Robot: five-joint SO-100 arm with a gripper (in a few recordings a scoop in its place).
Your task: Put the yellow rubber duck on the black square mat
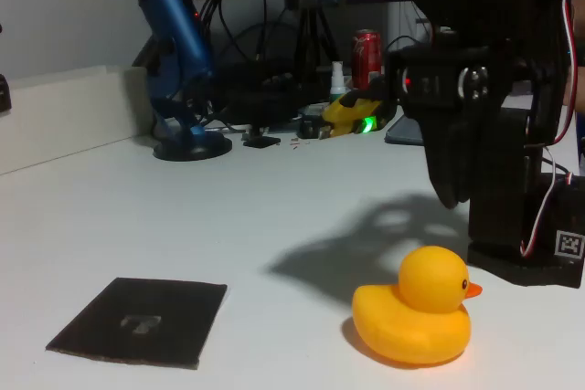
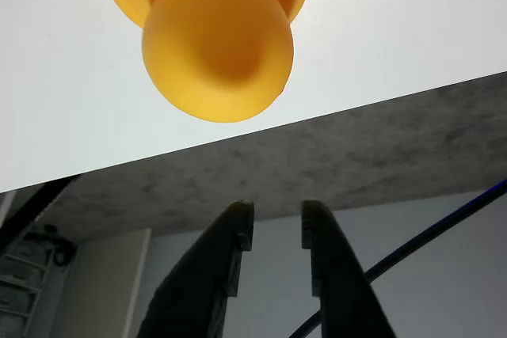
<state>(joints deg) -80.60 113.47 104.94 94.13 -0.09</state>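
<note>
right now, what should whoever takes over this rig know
Tool: holding nothing, fingers slightly apart, hanging above the table behind the duck.
Duck: upright on the white table, at the right in the fixed view, beak pointing right.
Mat: flat on the table at the lower left, apart from the duck, nothing on it.
Done: nothing yet.
Left: grasp the duck, carry it over, set it on the mat.

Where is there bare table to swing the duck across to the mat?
Bare white table runs between the yellow rubber duck and the black square mat, and behind both up to the blue microphone. It is crowded along the back edge by cables and a red can, and right of the duck by the arm's base.
</note>
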